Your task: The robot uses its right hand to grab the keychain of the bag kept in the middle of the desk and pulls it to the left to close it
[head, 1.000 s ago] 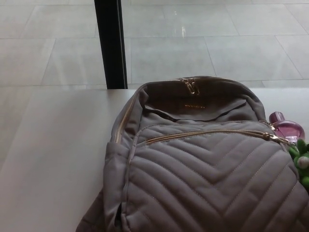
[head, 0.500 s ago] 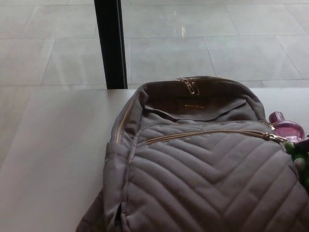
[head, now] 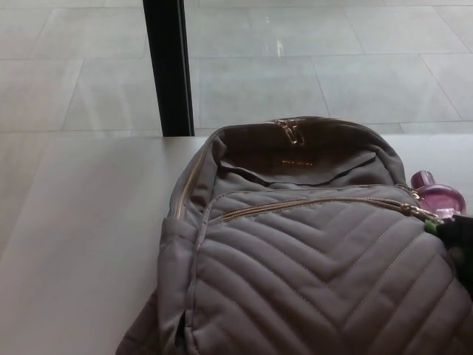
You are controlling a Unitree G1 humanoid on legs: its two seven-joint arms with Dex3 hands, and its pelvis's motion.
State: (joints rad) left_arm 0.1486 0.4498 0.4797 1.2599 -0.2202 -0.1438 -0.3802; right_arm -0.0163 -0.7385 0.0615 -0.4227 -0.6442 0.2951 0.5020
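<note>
A grey quilted bag lies in the middle of the pale tabletop, its chevron-stitched front facing up and its top end pointing away from the camera. A gold zipper runs across the front pocket from left to right, and its pull sits at the far right end, near the bag's edge. The robot's right hand enters at the picture's right border, a dark shape low against the bag's right side, just below the zipper's end. It lies over most of the green keychain, of which only a small green patch shows at the hand's left edge (a second fleck of green shows lower down, near the border). Only a sliver of the hand is inside the frame, so whether its fingers are spread or closed on the keychain cannot be told. A pink bottle lies on the tabletop just beyond the hand, beside the bag. Behind the tabletop a black post rises before a grey tiled floor.
</note>
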